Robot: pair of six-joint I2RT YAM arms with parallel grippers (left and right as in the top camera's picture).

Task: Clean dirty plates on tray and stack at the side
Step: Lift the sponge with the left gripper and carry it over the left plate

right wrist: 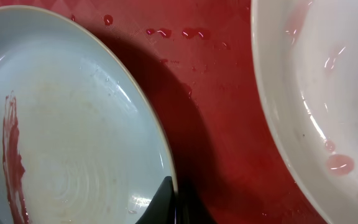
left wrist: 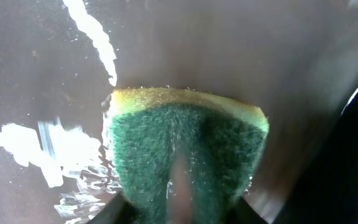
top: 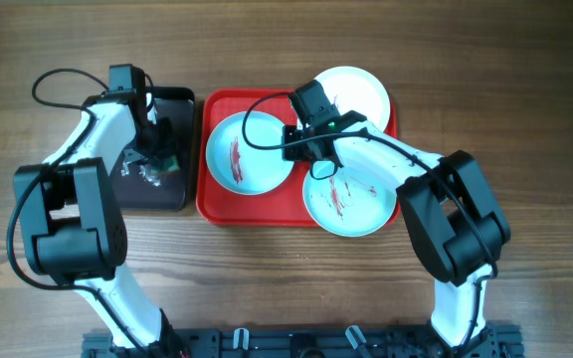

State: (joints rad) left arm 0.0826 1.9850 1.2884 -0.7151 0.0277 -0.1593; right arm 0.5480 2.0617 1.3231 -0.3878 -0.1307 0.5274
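The red tray lay in the middle of the wooden table with all three plates on it: a mint-blue plate on its left half with a dark red smear, a white plate at the far right corner, and a second mint-blue plate, also smeared, over the near right corner. The right gripper had its jaws fully together, the tips right at the rim of the left mint-blue plate (whether they pinched that rim could not be told), with the white plate just beside and pinkish drops on it. Over the wet black tray left of the red one, the left gripper squeezed a green and yellow sponge.
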